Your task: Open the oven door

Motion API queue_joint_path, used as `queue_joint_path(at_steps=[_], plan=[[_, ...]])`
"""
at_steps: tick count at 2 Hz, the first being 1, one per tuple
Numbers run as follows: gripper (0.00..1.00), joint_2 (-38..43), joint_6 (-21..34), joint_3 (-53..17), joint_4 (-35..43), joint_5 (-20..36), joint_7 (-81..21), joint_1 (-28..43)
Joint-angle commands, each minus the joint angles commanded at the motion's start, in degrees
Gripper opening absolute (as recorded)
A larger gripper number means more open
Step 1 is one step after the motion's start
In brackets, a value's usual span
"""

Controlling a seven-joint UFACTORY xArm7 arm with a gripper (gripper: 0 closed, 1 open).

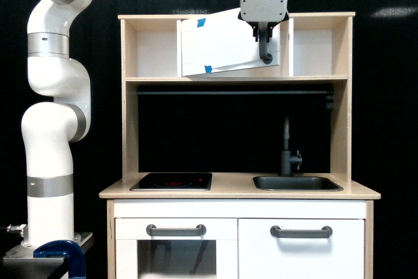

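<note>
ok, door: oven door (219,44) partly swung out, hinged at the exterior view's left
gripper: gripper (264,37) clamped on handle (265,49)
pull: we follow the hinge arc, no straight yank

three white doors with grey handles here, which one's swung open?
The upper-shelf door, with the vertical grey handle at the gripper and blue tape pieces. It hangs angled out; the two doors below the counter sit flush.

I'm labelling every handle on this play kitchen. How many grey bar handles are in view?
3: one vertical handle on the upper oven door, at the gripper; two horizontal ones below, on the window door and plain door.
</note>
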Motion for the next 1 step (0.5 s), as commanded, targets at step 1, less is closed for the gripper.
queue_joint_path(at_steps=[1], plan=[[0.00, -1.84, 1.93, -1.05, -0.87, -0.11, -0.21, -0.63]])
